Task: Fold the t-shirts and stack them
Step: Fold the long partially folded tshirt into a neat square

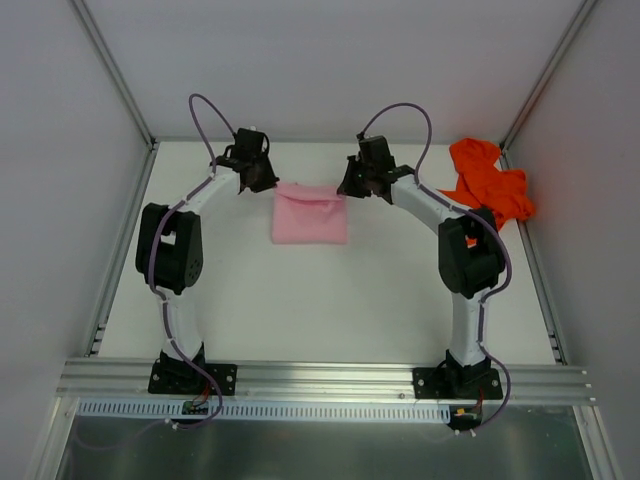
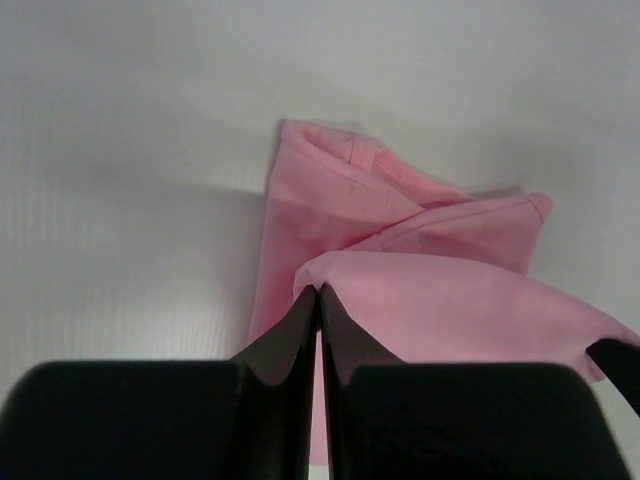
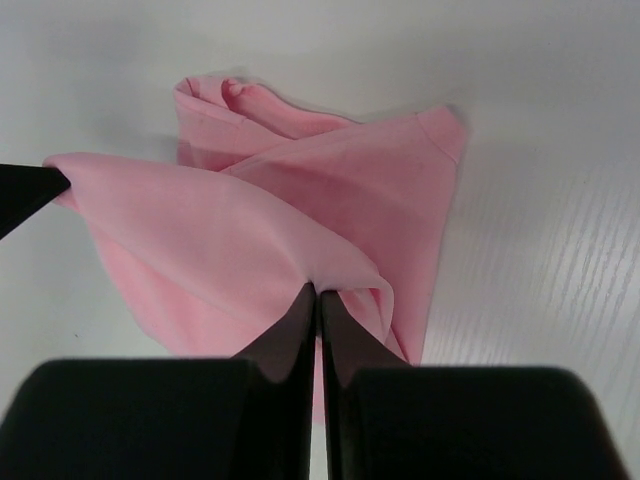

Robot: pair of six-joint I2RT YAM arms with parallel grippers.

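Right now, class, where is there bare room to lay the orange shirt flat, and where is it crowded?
Free: the table between the pink shirt and the near rail. Crowded: the shirt's far edge, pinched by left hand and right hand.

— What colour is the cloth toward the far edge of the table (image 1: 300, 310)?
— That's the pink shirt (image 1: 310, 215): light pink, plain, one even shade. The table is white, with a faint ribbed grain.
— And in the far right corner?
— The orange-red shirt (image 1: 490, 180), bright and plain too.
— And the machines?
— The left gripper (image 2: 318, 292) and right gripper (image 3: 318, 290) are black. The arms (image 1: 182, 325) are white with black joints and purple cables (image 1: 193, 100).
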